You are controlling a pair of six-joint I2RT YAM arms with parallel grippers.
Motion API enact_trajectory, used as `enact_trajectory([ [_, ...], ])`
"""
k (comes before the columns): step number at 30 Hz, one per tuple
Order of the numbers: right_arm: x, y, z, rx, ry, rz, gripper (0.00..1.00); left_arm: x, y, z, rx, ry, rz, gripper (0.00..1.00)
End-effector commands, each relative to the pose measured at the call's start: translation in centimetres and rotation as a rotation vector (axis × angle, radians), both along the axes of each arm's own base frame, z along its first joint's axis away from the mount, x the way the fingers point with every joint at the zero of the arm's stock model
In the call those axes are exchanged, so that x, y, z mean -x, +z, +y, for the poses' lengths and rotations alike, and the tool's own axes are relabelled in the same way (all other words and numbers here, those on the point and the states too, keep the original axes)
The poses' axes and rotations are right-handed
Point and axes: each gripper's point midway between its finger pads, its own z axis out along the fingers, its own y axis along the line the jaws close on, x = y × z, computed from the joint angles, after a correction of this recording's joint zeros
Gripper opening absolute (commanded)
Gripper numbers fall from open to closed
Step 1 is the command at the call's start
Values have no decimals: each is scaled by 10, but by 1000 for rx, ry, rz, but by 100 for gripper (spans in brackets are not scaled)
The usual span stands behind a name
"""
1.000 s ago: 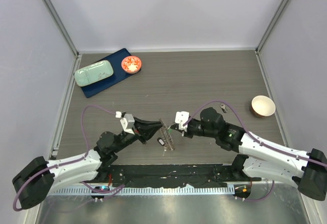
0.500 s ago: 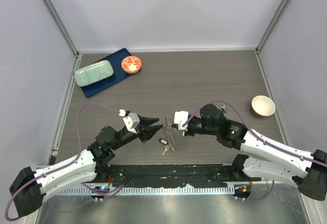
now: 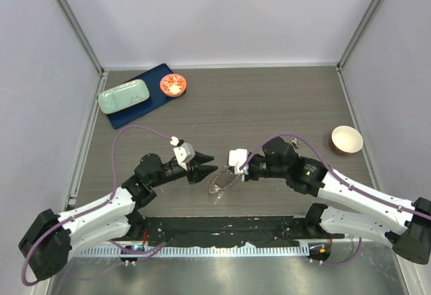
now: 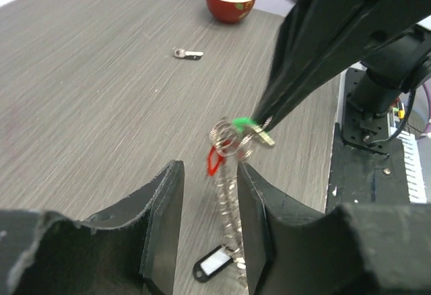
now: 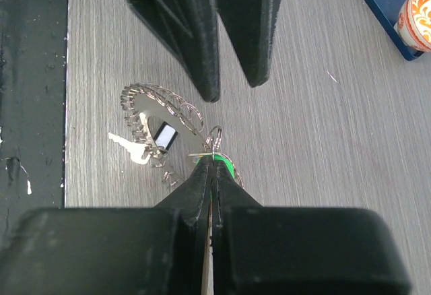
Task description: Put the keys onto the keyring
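The right gripper (image 5: pixel 212 164) is pinched fully closed on the green key (image 4: pixel 242 122), at the small wire loop beside its tag. The red key (image 4: pixel 213 161) hangs just below and left of the green one. Both sit bunched against the top edge of the keyring (image 3: pixel 217 183); I cannot tell whether either one is actually threaded onto it. The keyring hangs tilted, with its top edge up at the right fingertips and its bottom edge in the air above the table (image 3: pixel 269 100), between the two arms. A black tag (image 4: pixel 212 266) with a white label hangs at the low end of the ring, and one silver key (image 5: pixel 128 143) sticks out from its rim toward the arm bases. The left gripper (image 3: pixel 207 165) faces the right one from just beside the ring. Its jaws are partly open and hold nothing, and in the left wrist view the ring shows beyond the gap between its fingers (image 4: pixel 161 221), not touching them. A loose key (image 4: pixel 186 53) lies flat on the table well to the right, near a red bowl (image 3: pixel 346 140) with a cream inside. At the far left a blue tray (image 3: pixel 153 104) carries a pale green case (image 3: pixel 123 96) and a small red dish (image 3: pixel 173 85).
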Motion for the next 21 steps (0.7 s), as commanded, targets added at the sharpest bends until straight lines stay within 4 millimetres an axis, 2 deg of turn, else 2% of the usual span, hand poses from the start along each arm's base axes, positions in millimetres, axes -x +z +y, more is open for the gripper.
enact_trajectory([
  [1,0,36,8,-84,34,-69,1,1,27,3,124,-114,-110,43],
  [3,0,34,8,-79,36,-66,1,2,24,-3,102,-176,-104,44],
  [5,0,32,8,-72,36,-66,1,7,31,-7,111,-246,-130,44],
  [6,0,31,8,-67,35,-65,1,5,26,-10,104,-260,-117,44],
  [13,-2,29,8,-57,32,-62,1,11,26,-20,69,-383,-128,45],
  [17,-3,26,10,-46,29,-56,1,15,25,-23,59,-433,-105,43],
  [21,-4,27,11,-50,31,-61,1,14,14,-25,31,-447,-63,39],
])
